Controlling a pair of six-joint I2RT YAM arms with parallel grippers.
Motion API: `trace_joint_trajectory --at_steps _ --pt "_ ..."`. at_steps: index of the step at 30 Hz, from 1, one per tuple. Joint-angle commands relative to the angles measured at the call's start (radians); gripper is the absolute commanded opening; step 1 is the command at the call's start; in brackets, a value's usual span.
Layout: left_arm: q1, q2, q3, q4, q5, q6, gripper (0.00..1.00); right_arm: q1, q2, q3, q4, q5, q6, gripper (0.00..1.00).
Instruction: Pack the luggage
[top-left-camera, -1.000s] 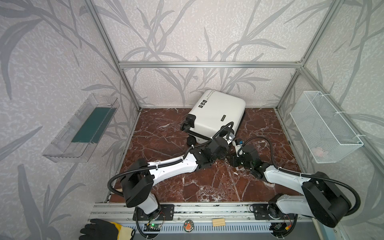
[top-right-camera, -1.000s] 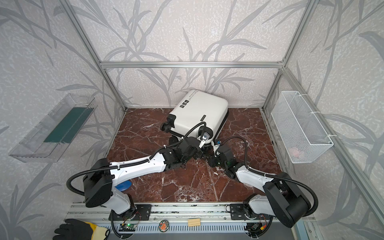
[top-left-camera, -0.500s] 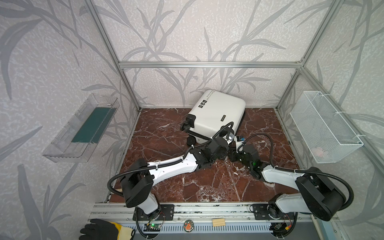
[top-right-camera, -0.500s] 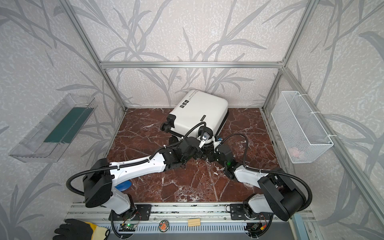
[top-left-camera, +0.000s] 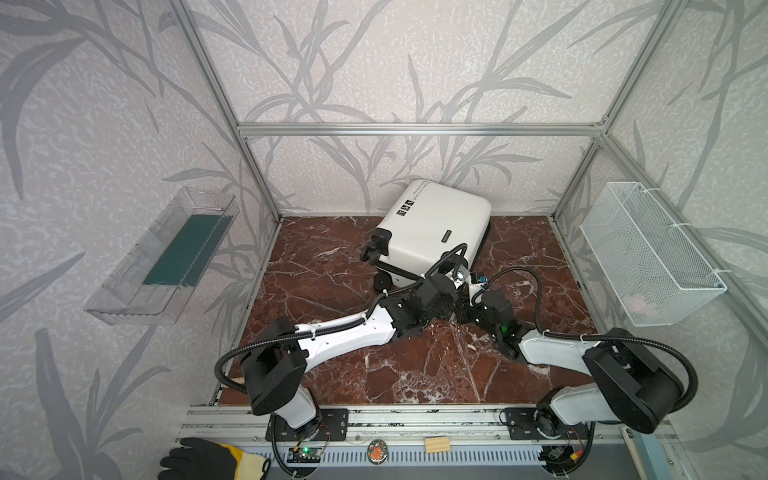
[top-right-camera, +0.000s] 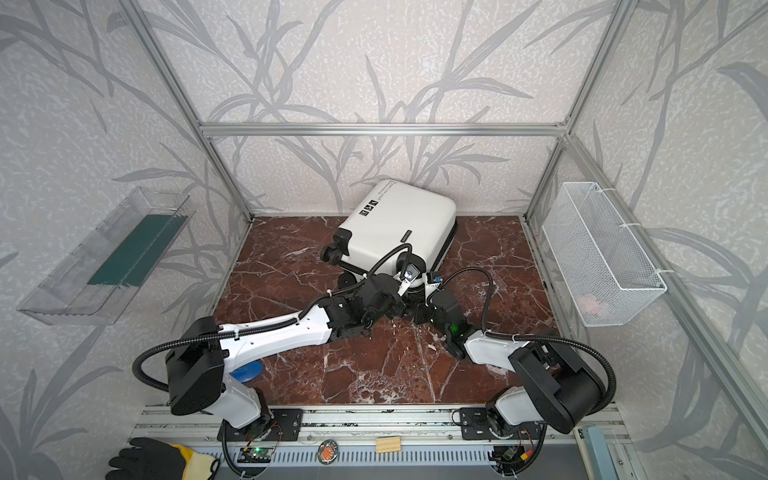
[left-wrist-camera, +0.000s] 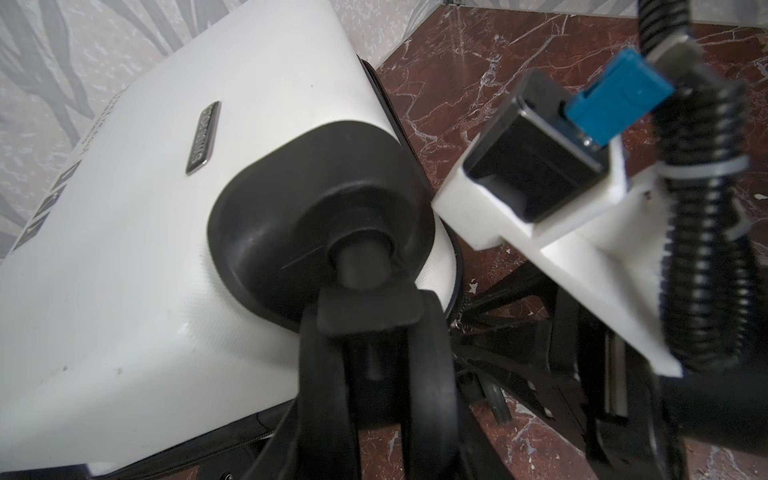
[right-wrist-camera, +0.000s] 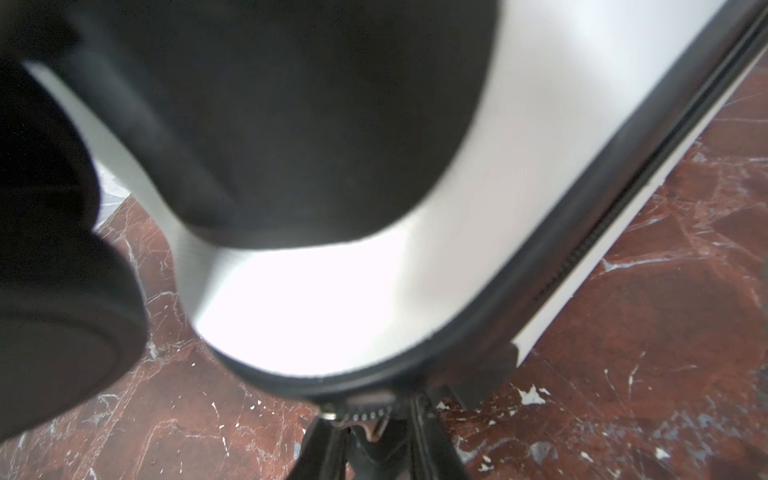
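The luggage (top-left-camera: 440, 224) (top-right-camera: 403, 224), a white hard-shell suitcase, lies closed and flat at the back of the marble floor. Both grippers meet at its near right corner. My left gripper (left-wrist-camera: 376, 436) (top-left-camera: 452, 309) is shut on the black caster wheel (left-wrist-camera: 428, 365) there, one finger on each side. My right gripper (right-wrist-camera: 376, 451) (top-right-camera: 419, 311) is low against the black zipper seam of the white shell (right-wrist-camera: 332, 311). Its fingers (right-wrist-camera: 328, 453) stand a little apart on either side of the zipper pull (right-wrist-camera: 370, 419). In both top views the arms hide the fingertips.
A clear tray (top-left-camera: 166, 253) holding a green sheet hangs on the left wall. On the right wall hangs a white wire basket (top-left-camera: 648, 257) with something pink inside. An empty work glove and a wooden block (top-left-camera: 437, 444) are at the front rail.
My right gripper has moved slightly forward and up to the suitcase corner, and its jaws have narrowed around the zipper pull. The left arm and the suitcase have not moved.
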Motion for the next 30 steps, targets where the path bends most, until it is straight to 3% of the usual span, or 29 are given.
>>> trace_joint_trajectory --at_steps 1,6,12,17,23,30 --pt "-0.029 -0.042 0.048 0.026 0.087 0.024 0.06 0.005 0.009 0.024 0.043 0.042 0.015 0.25" --pt "-0.029 -0.043 0.047 0.023 0.087 0.018 0.05 0.005 0.017 0.027 0.054 0.05 0.022 0.19" --pt "-0.029 -0.047 0.038 0.027 0.084 0.013 0.03 0.005 0.006 0.018 0.037 0.043 0.014 0.0" --pt "-0.029 -0.059 0.02 0.04 0.073 0.009 0.0 0.005 -0.036 -0.013 -0.003 0.071 0.02 0.0" --pt "-0.028 -0.083 -0.012 0.056 0.059 0.01 0.0 0.002 -0.121 -0.04 -0.145 0.216 0.077 0.0" --pt "-0.027 -0.103 -0.043 0.075 0.044 0.014 0.0 -0.035 -0.149 -0.052 -0.231 0.285 0.142 0.0"
